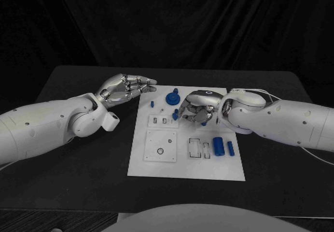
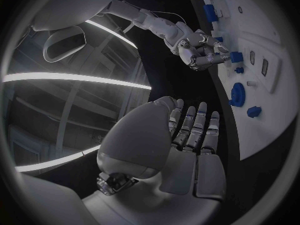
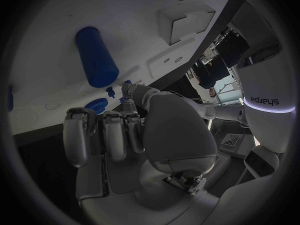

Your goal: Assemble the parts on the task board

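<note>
Nearest the camera, the white board [image 1: 187,166] is lying mid-table [image 1: 69,164], a blue cylinder [image 1: 217,145] resting on it. Over its far half, the right robot hand [image 1: 196,110] is hovering still, curled shut, above the small blue pieces. The left robot hand [image 1: 125,88] is hovering empty, fingers apart, beside the board.

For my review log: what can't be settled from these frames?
- Head view: right robot hand covers the task board beneath; its grip on a small blue part is unclear.
- Left wrist view: that small blue part sits at its fingertips; contact too small to judge.
- Right wrist view: curled fingers hide their tips.
</note>
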### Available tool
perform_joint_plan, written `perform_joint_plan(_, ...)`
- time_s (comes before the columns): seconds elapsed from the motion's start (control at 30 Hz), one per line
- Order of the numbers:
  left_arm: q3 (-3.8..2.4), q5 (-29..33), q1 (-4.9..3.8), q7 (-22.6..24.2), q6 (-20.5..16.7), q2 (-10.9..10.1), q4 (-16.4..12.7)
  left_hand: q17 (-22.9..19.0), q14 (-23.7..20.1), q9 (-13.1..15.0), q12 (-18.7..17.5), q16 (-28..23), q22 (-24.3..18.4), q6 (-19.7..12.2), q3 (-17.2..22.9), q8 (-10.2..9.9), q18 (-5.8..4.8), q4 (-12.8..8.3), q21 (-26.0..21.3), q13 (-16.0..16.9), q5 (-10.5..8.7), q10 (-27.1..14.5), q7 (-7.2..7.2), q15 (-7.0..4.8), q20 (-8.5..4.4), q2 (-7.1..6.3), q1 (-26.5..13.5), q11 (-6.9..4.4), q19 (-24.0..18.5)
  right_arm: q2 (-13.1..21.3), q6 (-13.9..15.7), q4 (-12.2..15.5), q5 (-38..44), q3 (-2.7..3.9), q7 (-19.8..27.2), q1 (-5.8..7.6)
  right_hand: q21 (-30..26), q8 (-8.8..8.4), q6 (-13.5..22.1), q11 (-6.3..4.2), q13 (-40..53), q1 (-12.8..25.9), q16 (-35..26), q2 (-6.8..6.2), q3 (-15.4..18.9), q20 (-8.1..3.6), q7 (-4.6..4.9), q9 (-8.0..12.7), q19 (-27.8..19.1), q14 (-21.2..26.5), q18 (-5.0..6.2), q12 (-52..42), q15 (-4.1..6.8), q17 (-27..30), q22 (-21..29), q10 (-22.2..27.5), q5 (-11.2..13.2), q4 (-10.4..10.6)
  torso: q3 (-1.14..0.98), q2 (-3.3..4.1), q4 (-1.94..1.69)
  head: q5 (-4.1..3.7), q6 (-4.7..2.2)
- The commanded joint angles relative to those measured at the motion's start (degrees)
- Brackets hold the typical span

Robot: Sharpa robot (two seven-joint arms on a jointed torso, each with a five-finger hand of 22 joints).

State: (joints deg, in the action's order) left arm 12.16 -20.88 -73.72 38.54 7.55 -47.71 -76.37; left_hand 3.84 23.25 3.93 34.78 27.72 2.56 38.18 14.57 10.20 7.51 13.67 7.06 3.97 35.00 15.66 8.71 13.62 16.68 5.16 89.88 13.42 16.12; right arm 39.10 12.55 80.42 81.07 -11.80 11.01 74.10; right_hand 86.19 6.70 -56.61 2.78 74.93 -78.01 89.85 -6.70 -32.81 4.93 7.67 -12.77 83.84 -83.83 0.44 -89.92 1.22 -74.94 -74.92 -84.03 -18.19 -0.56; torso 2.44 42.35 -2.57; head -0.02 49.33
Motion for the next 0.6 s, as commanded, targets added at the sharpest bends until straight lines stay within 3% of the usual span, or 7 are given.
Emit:
perform_joint_plan(0.03,-0.05,0.2,0.09,0.7,0.8,0.1,0.0,-0.1,-0.4,-0.1,0.1,0.1,-0.1,-0.3,0.6,-0.2,-0.57,-0.1,-0.2,-0.1,0.3,-0.4,0.25,0.04,0.01,0.07,0.6,0.03,-0.6,-0.1,-0.8,0.1,0.3,0.04,0.2,-0.16,-0.4,-0.01,-0.1,0.34,15.1,0.5,-0.3,0.09,-0.1,0.44,0.06,0.0,3.3,-5.9,0.81,-0.1,-0.44,-14.2,-13.4,-6.0,-0.4,-0.4,0.04,-0.05,0.02,0.06,0.14)
perform_joint_plan(0.6,-0.05,0.2,0.14,0.5,1.1,0.3,0.2,-0.1,-0.4,-0.1,0.1,0.1,-0.1,-0.3,0.6,-0.2,-0.57,-0.1,-0.2,-0.1,0.3,-0.4,0.25,0.04,0.01,0.07,0.6,0.03,-0.6,-0.2,-1.3,0.1,0.3,0.04,0.2,-0.21,-0.4,0.26,-0.7,0.3,15.1,0.6,-0.3,0.11,-0.1,0.5,-0.02,-0.1,3.3,-5.8,0.82,-0.1,-0.45,-14.1,-13.4,-6.0,-0.4,-0.5,-0.01,-0.01,0.09,0.0,0.38)
